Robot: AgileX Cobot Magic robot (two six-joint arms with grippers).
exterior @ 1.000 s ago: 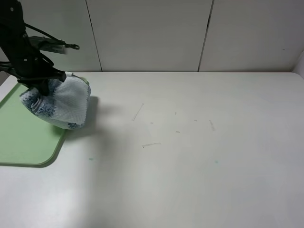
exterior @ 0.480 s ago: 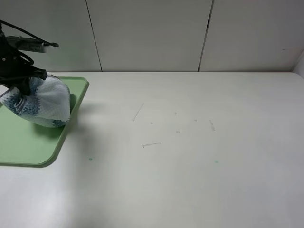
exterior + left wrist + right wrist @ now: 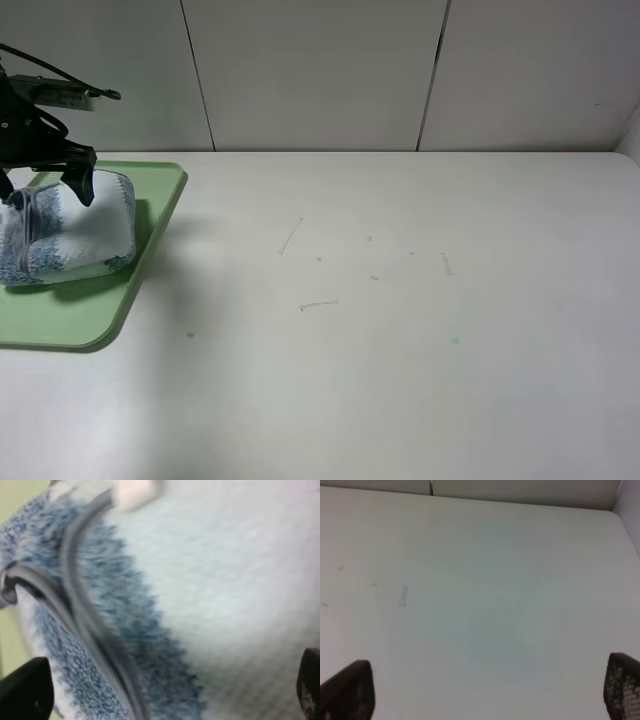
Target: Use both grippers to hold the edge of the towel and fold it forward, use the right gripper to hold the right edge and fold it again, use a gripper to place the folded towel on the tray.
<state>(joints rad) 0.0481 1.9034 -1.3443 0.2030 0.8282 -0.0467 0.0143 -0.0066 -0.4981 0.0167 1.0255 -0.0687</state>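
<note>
The folded blue-and-white striped towel (image 3: 78,238) lies on the light-green tray (image 3: 70,322) at the far left of the exterior view. My left gripper (image 3: 42,186) hangs just above the towel's back part, open, its fingers (image 3: 82,184) spread wide above the cloth. In the left wrist view the towel (image 3: 215,580) fills the picture, with its grey hem (image 3: 75,575) and white tag (image 3: 134,490) showing; the left gripper (image 3: 167,695) is open with both tips wide apart. My right gripper (image 3: 485,690) is open over bare table and does not appear in the exterior view.
The white table (image 3: 400,300) stretches to the right of the tray, with a few faint scuff marks (image 3: 318,304) near its middle. A panelled wall (image 3: 320,70) closes off the back. The tray's right rim (image 3: 160,225) lies close beside the towel.
The left gripper carried the bunched towel leftward over the tray, then opened. The towel has dropped from the fingers and now rests flat on the tray.
</note>
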